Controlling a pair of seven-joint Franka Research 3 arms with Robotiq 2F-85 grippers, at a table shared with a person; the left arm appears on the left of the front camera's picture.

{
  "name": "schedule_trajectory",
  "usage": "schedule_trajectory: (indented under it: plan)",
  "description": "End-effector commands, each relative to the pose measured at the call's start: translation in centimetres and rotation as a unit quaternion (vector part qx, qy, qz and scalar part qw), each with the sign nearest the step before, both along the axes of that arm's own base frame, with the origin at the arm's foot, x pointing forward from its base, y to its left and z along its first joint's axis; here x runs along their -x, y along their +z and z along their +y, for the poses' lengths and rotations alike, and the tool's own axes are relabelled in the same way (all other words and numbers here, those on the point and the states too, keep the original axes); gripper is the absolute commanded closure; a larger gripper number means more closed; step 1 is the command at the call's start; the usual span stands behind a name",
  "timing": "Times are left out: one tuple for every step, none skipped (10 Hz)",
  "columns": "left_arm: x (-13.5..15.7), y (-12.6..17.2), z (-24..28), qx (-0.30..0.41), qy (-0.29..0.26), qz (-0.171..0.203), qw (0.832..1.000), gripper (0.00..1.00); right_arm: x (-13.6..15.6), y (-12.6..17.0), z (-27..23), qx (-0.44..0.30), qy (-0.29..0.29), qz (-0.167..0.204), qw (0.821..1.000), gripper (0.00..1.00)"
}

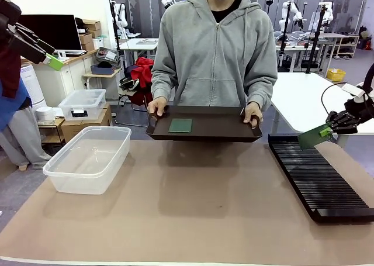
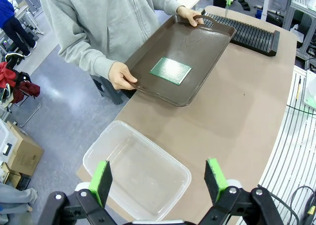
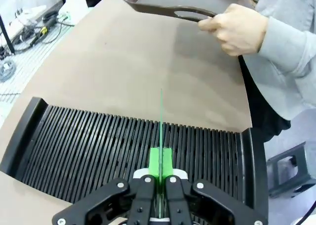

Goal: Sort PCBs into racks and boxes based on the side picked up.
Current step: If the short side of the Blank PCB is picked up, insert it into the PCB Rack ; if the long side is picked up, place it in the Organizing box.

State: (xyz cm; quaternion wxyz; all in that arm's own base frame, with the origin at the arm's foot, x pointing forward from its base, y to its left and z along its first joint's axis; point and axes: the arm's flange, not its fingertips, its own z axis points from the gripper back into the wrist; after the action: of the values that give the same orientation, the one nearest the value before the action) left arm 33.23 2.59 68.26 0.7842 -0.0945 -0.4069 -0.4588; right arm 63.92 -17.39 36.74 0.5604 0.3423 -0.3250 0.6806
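One green PCB lies flat on a dark brown tray that a person holds by both handles over the table's far edge. A second PCB stands edge-on in my right gripper, which is shut on it just above the far end of the black slotted rack. My left gripper is open and empty, raised high over the clear box at the left.
A smaller clear lidded bin sits on cardboard behind the table's left corner. A white table stands at the far right behind the rack. The person's hand grips the tray handle beyond the rack. Bare brown tabletop lies between box and rack.
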Motion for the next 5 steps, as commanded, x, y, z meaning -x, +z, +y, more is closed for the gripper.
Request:
schedule_trajectory:
  plan:
    - [0.0,-0.1,0.1,0.001,0.001,0.001,1.000,0.00,0.4,-0.4,1.0,0.014,0.011,-0.027,0.999,0.98]
    - [0.0,-0.1,0.1,0.001,0.001,0.001,1.000,0.00,0.7,-0.1,1.5,0.003,-0.003,-0.039,0.999,0.98]
    - [0.0,-0.1,0.1,0.001,0.001,0.001,1.000,0.00,1.3,0.9,1.3,-0.001,-0.012,-0.015,1.000,0.98]
    - [0.0,-0.1,0.1,0.001,0.001,0.001,1.000,0.00,-0.2,0.0,0.5,0.000,0.006,-0.019,1.000,0.98]
    - [0.0,-0.1,0.1,0.001,0.001,0.001,1.000,0.00,-0.2,0.0,0.5,0.000,0.006,-0.019,1.000,0.98]
